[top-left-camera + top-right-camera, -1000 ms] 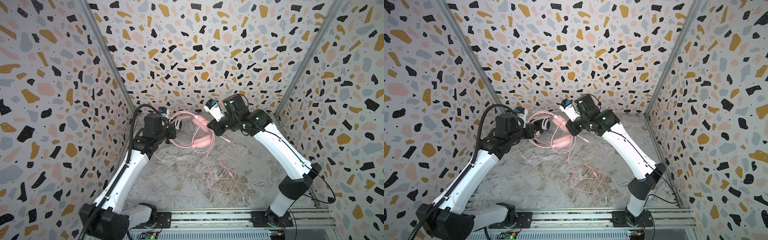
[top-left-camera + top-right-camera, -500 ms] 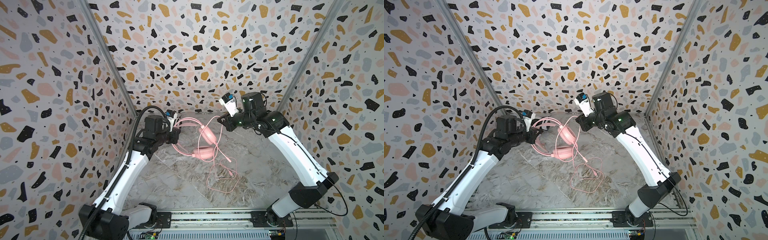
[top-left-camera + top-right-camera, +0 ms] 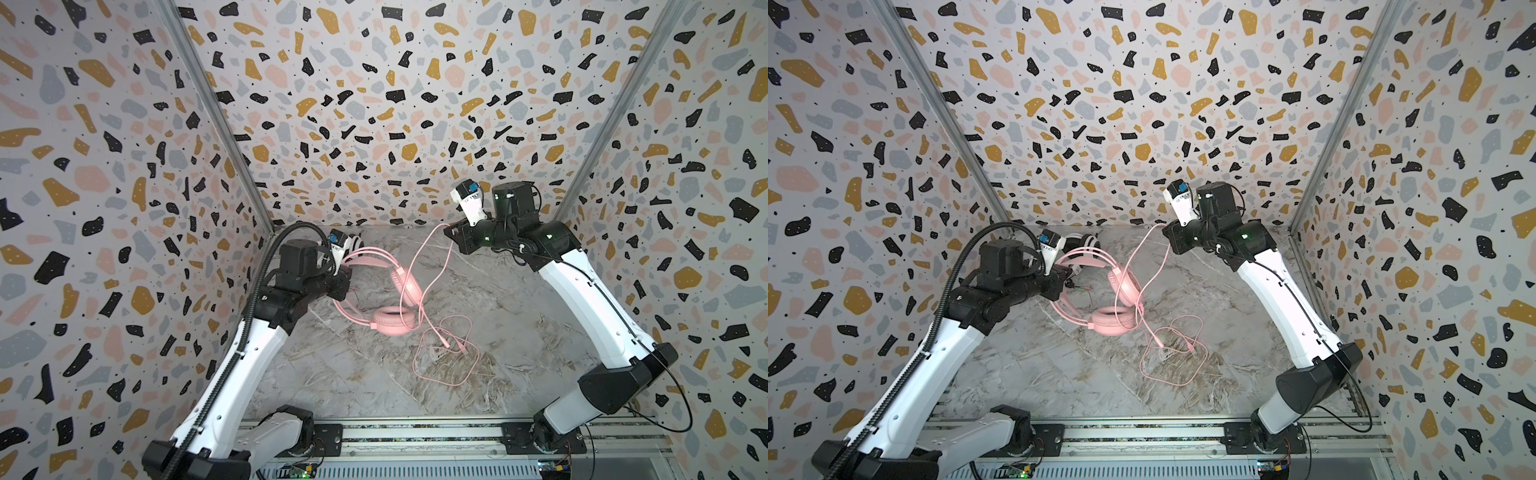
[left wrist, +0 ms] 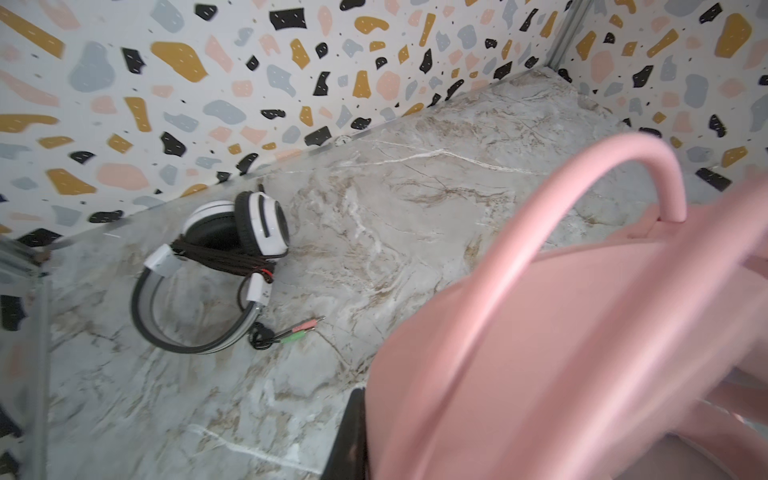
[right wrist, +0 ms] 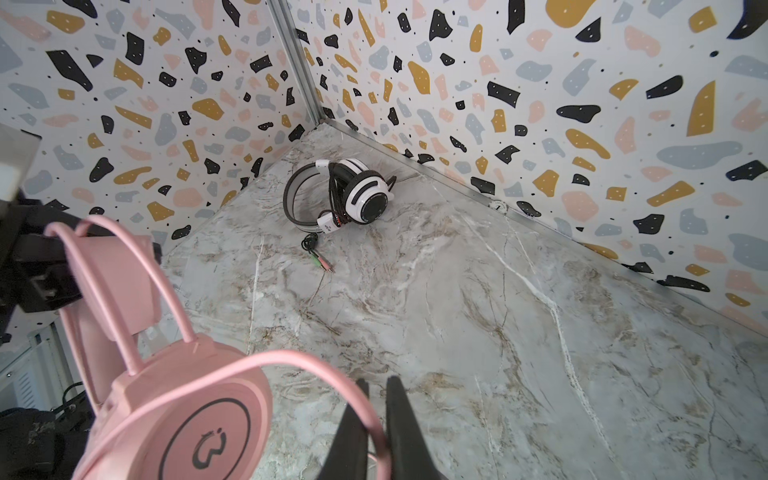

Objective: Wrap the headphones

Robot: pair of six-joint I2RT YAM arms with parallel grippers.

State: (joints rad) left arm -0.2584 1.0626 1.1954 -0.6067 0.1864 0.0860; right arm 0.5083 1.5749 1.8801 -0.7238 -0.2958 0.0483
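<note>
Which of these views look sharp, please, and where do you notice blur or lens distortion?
Left wrist view: the pink headset, close to the lens, is smeared and soft; the white-and-black headset beyond is crisp. Right wrist view: both headsets read sharp. In both top views: even light, corner posts splayed by the wide-angle lens.

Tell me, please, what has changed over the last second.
The right gripper, shut on the pink cable, swung right and back toward the wall, drawing cable away from the pink headset, which sank lower. The left gripper stays shut on its headband; the cable's slack still lies on the table.
</note>
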